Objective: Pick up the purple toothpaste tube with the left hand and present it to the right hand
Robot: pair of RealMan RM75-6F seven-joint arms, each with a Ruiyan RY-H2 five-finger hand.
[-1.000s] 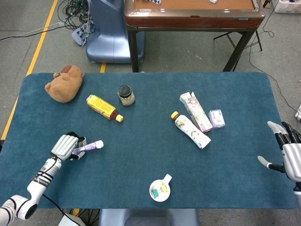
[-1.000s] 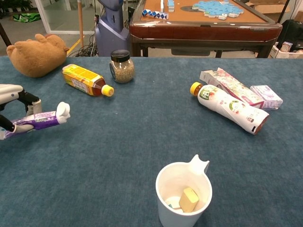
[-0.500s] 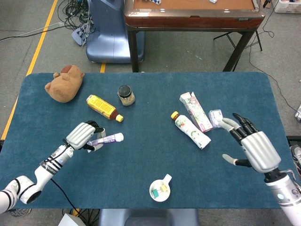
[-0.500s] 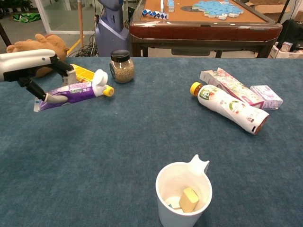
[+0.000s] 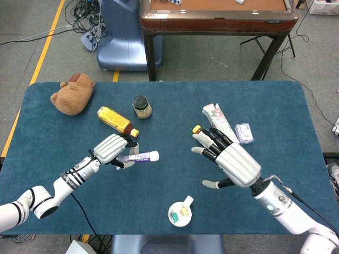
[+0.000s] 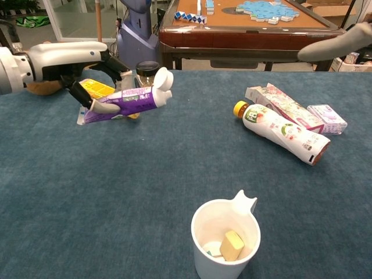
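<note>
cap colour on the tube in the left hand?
White. The tube body is purple; its cap shows best in the chest view, held by the left hand.

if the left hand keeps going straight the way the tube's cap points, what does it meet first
Probably the open right hand: the purple toothpaste tube held by the left hand points its cap that way, with only bare table between. Relative height is unclear.

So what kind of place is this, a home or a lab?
Probably a robot lab or test room: a blue felt-topped table strewn with unrelated props, loose cables on the bare floor, and yellow floor tape marking a zone.
</note>
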